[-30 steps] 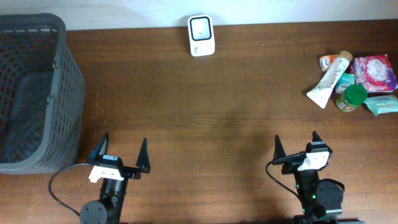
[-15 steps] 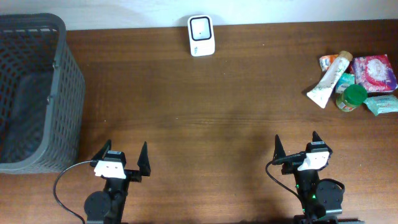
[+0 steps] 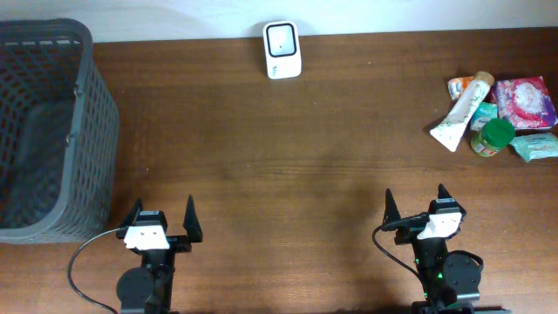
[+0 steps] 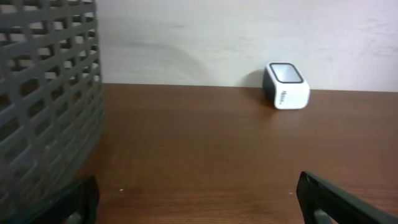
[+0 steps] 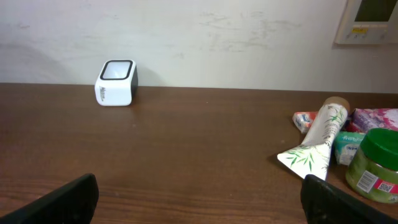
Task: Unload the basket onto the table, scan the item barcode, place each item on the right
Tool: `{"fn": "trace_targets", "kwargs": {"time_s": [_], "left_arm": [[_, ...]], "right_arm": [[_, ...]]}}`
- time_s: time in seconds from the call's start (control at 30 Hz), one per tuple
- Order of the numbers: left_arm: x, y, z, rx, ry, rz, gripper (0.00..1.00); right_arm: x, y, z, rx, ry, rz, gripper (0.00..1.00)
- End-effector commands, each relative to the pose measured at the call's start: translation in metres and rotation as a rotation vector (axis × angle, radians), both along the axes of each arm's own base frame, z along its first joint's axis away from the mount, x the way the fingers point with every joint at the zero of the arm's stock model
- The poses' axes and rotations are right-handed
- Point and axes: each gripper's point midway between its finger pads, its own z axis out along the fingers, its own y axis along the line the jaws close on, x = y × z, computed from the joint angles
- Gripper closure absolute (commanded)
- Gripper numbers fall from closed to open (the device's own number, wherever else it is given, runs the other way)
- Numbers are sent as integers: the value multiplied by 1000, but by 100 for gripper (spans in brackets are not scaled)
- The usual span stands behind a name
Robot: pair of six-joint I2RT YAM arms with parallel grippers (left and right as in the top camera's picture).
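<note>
1. Nearest you, at the front edge of the table, your left arm sits toward the left side. The left jaws are spread wide apart with nothing between them.
2. Your right arm sits at the front right. The right jaws are also wide apart and empty, with their tips pointing toward the far edge.
3. Along the left edge stands the dark grey basket. It runs from just beside your left arm back to the far edge. In the left wrist view its lattice wall fills the left side.
4. The goods to scan lie in a tight cluster at the far right, well apart from both pairs of jaws.
   - A white tube with a leaf print lies slanted, its flat crimped end nearest you.
   - A jar with a green lid stands just beside the tube.
   - A pink packet lies behind the jar.
   - A teal packet lies to the right of the jar.
5. Farthest back, near the middle of the far edge and close to the wall, stands the small white scanner. It has a dark window on top and is well apart from the goods.
</note>
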Motion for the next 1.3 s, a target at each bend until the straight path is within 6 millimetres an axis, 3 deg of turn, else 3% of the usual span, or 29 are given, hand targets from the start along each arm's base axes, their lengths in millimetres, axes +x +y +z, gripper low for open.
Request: {"fn": "trace_targets", "kwargs": {"time_s": [0.0, 0.43, 1.27], "left_arm": [[0, 8, -1, 5, 0, 33, 1], [0, -7, -1, 3, 2, -35, 1], [0, -6, -2, 23, 4, -31, 1]], "right_arm": [[0, -3, -3, 0, 4, -14, 1], [0, -3, -3, 0, 5, -14, 1], [0, -3, -3, 0, 5, -14, 1]]}}
